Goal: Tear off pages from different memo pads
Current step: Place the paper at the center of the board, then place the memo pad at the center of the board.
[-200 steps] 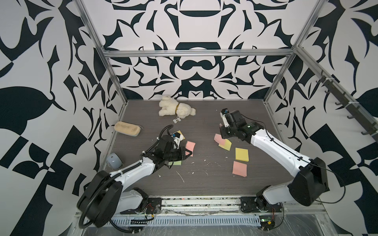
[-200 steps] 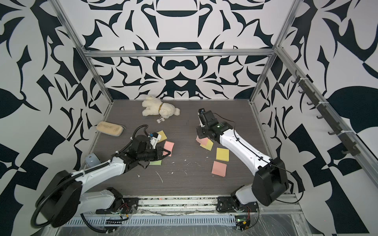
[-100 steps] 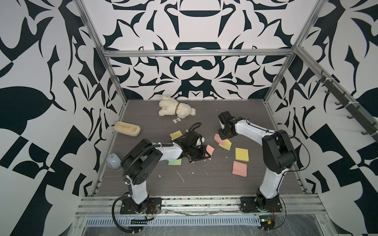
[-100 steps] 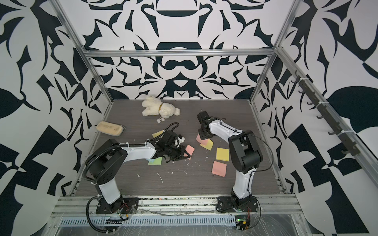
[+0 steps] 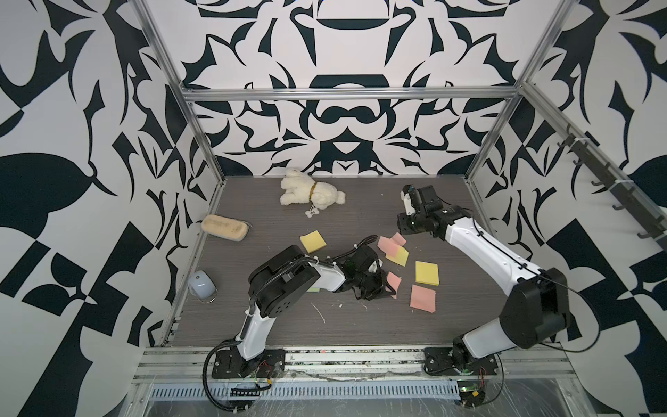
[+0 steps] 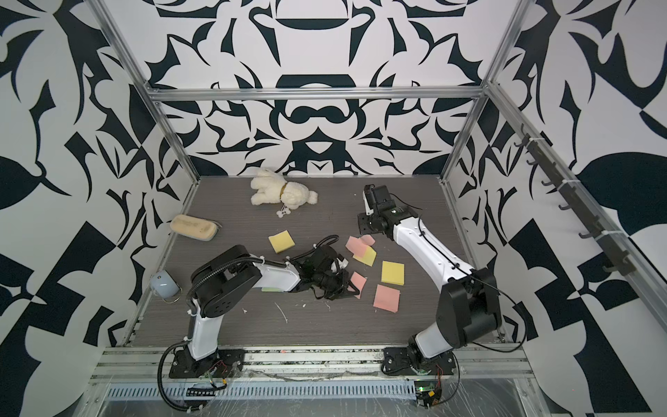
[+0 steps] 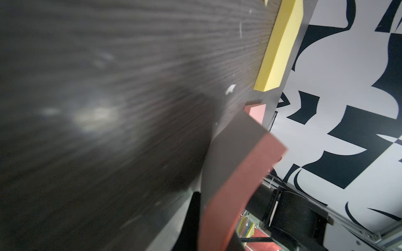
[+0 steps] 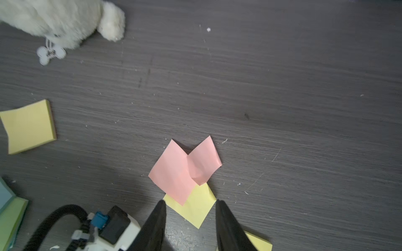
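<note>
At mid-table, in both top views, clamps a tilted pink square memo pad [image 5: 394,281] [image 6: 358,279] in the clenched left gripper [image 5: 383,290]. Near it, lying flat: a yellow square pad [image 5: 427,273] and a second pink pad [image 5: 423,298]. From the left wrist, shows the clamped pad's reddish edge [image 7: 250,173]. From the right wrist, hovers released, fingers apart: right gripper [image 8: 191,202] over a loose yellow paper page [image 8: 195,210] overlapped by two pink pages [image 8: 174,173].
</note>
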